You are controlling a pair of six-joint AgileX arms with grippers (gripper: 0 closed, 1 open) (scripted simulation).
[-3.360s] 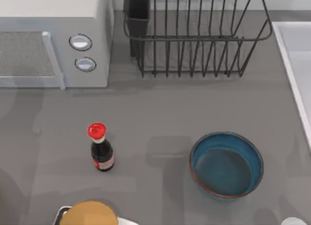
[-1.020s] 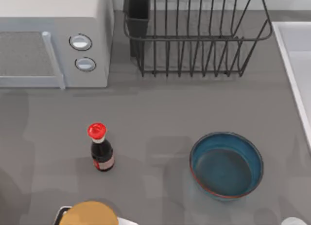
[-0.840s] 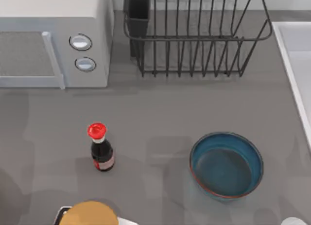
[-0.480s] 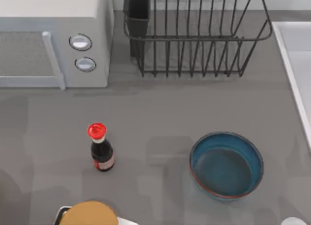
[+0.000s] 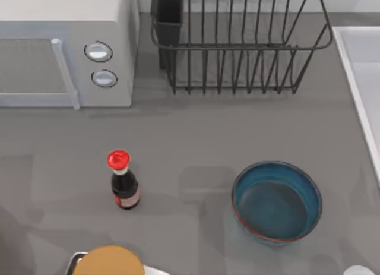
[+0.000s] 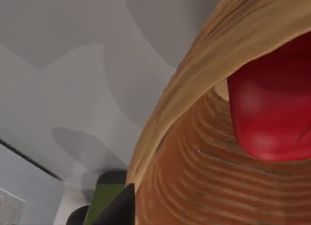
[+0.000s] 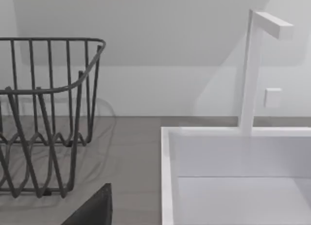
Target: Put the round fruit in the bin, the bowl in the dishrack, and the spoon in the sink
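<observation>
Top view: bowl [image 5: 276,202], dishrack [image 5: 237,43], both empty

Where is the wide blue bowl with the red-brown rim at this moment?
In the top view, the wide blue bowl with the red-brown rim sits on the grey table at the lower right, below the dark wire dishrack and to the right of the red-capped dark sauce bottle.

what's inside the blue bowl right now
Nothing. In the top view the bowl stands on the table with its blue floor bare, no fruit or spoon in it. Only the strip of floor under its near wall is hidden.
</observation>
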